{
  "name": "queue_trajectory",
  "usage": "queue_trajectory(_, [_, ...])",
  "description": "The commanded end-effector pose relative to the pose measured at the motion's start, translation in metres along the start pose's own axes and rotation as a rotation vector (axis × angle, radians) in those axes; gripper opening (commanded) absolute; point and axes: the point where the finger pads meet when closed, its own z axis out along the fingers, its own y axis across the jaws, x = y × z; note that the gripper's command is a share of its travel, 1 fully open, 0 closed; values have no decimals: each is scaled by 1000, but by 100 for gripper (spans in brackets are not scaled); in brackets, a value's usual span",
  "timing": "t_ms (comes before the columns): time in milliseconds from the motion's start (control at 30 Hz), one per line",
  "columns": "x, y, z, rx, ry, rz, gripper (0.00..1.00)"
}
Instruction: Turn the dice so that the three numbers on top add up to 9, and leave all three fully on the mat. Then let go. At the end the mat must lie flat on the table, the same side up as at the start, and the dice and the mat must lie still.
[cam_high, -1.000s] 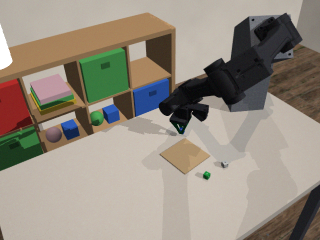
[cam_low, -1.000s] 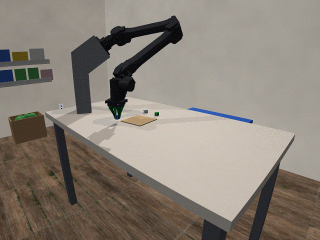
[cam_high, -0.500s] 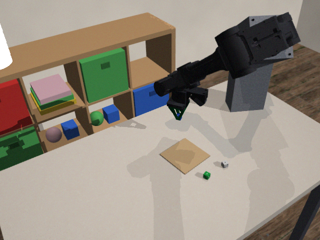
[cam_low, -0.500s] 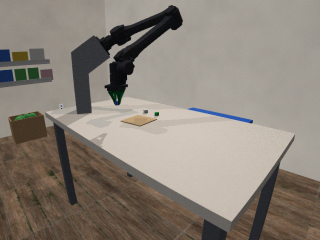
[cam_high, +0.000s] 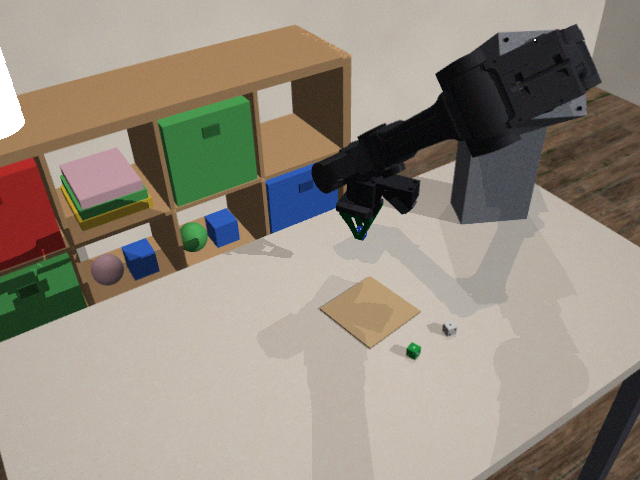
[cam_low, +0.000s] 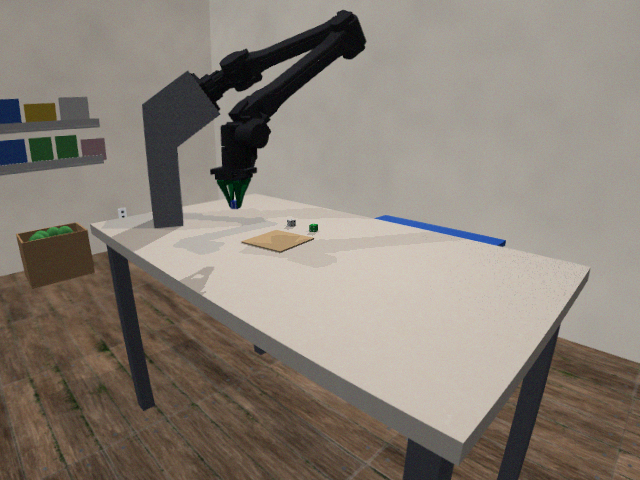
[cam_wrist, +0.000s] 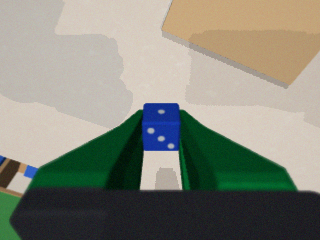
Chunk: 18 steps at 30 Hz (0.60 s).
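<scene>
My gripper (cam_high: 360, 236) (cam_low: 233, 204) (cam_wrist: 161, 118) has green fingers shut on a blue die (cam_wrist: 161, 125) (cam_high: 358, 230) (cam_low: 233, 204). It holds the die in the air, behind the tan mat (cam_high: 369, 310) (cam_low: 277, 240) (cam_wrist: 250, 35) and well above the table. In the wrist view the die's face towards the camera shows three pips and the face beyond it one pip. A green die (cam_high: 413, 350) (cam_low: 312, 227) lies on the table just off the mat's near right edge. A white die (cam_high: 449, 328) (cam_low: 291, 222) lies on the table to the mat's right. The mat lies flat and bears nothing.
A wooden shelf unit (cam_high: 180, 72) with coloured bins, blocks and balls stands along the table's back left. The arm's grey base column (cam_high: 491, 180) (cam_low: 164, 155) stands at the back right. A blue strip (cam_low: 439, 230) lies at the table's far edge in the exterior view.
</scene>
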Motion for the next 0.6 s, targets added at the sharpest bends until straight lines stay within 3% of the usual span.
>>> queue_trajectory(0, [-34, -22, -2, 7, -12, 149, 15])
queue_trajectory(267, [-76, -40, -6, 5, -14, 425, 15])
queue_trajectory(567, [-98, -45, -8, 2, -19, 569, 15])
